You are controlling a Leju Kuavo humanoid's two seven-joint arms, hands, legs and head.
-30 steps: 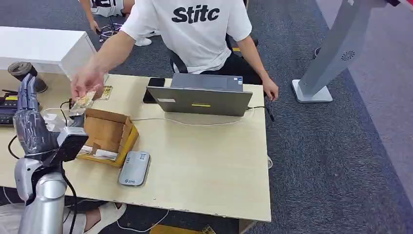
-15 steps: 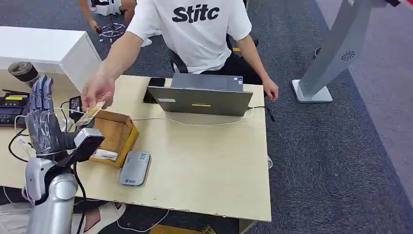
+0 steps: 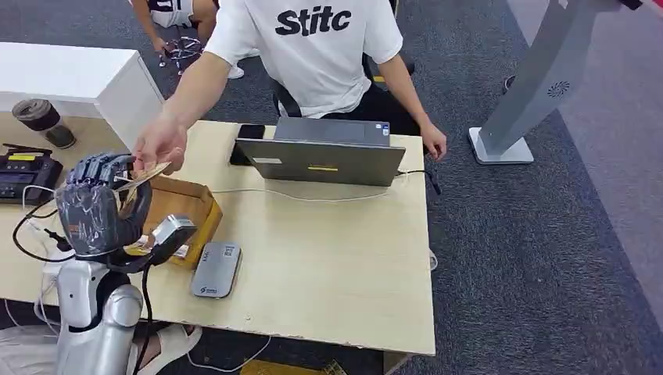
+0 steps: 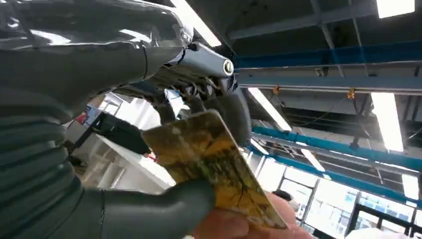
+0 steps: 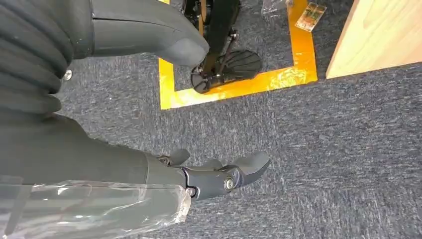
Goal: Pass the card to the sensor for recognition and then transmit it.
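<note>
**Card handover under way at the cardboard box**

Take the table (image 3: 328, 258) as your frame and the open cardboard box (image 3: 176, 209) on it as your landmark. A person (image 3: 313, 55) sits across the table behind the laptop (image 3: 320, 160), reaching one arm out over the box. The grey sensor (image 3: 216, 270) lies flat on the table just beside the box, on the robot's side.

Your left robot hand (image 3: 100, 205) is raised just beside the box with its fingers curled. In the left wrist view the thumb (image 4: 164, 211) and the darker fingers close around the card (image 4: 211, 167), while the person's hand (image 3: 160, 144) pinches its far end too. So the card sits above the box, shared between two hands.

Your right robot hand (image 5: 219, 177) hangs over the carpet with fingers loosely apart and nothing in it.

I judge this to be the receiving step, with recognition not yet started. Next you need a firm hold, the person's release, then a short carry down to the sensor with the card flat above it.
</note>
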